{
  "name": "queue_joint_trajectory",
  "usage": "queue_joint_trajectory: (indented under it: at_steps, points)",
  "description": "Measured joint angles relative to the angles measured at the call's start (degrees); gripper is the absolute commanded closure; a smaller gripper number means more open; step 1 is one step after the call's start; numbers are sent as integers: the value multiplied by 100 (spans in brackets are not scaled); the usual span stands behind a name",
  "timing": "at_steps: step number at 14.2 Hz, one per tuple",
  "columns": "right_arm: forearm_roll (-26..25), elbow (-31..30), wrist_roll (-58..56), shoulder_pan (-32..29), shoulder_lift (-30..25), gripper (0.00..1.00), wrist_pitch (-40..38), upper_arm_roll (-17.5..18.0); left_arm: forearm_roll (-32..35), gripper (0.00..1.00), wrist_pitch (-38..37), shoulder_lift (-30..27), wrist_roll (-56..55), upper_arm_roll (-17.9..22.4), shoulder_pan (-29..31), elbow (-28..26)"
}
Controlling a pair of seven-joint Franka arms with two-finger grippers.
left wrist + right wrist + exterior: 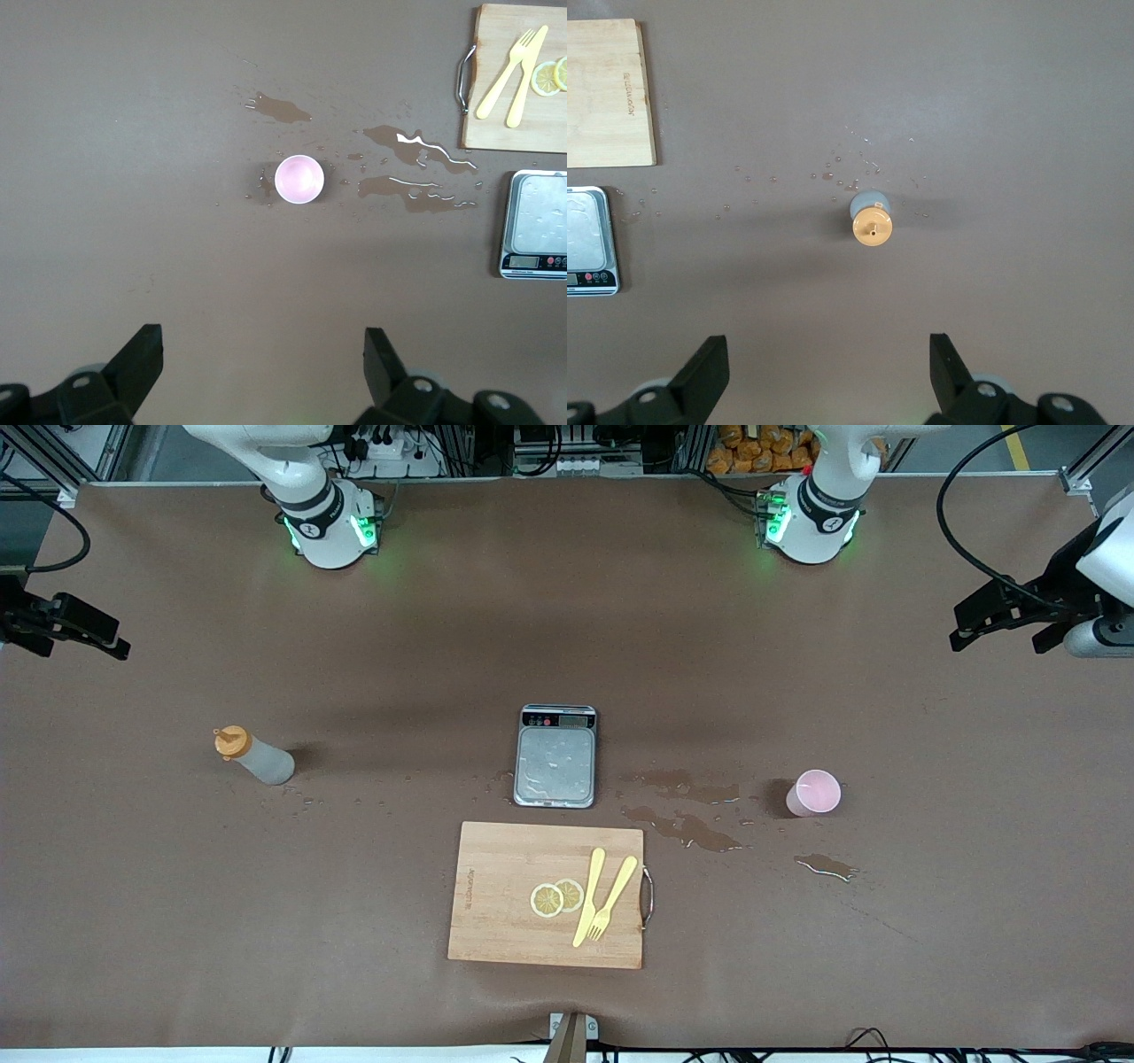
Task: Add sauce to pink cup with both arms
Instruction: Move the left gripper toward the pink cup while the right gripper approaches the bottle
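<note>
Both tools wide open, empty, high over table ends. Lower right tool (824, 376) around upright sauce (254, 756) body, left tool (264, 372) around pink cup (814, 793) beside spills (682, 828); grip gently.
</note>
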Motion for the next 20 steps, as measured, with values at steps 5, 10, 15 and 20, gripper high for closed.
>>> queue_joint_trajectory:
  at_steps: [5, 10, 15, 20]
  points:
    - [0, 0, 0, 0, 0, 0, 0, -3, 0, 0, 0, 0, 0, 0, 16, -2]
    - [-6, 6, 0, 0, 0, 0, 36, -19, 254, 0, -16, 17, 15, -65, 10, -53]
    - [-19, 21, 1, -33, -1, 0, 428, -74, 321, 0, -16, 121, 15, -142, -13, -69]
    - [-32, 14, 1, -42, 56, 0, 494, -74, 325, 0, -22, 536, 11, -192, -24, -118]
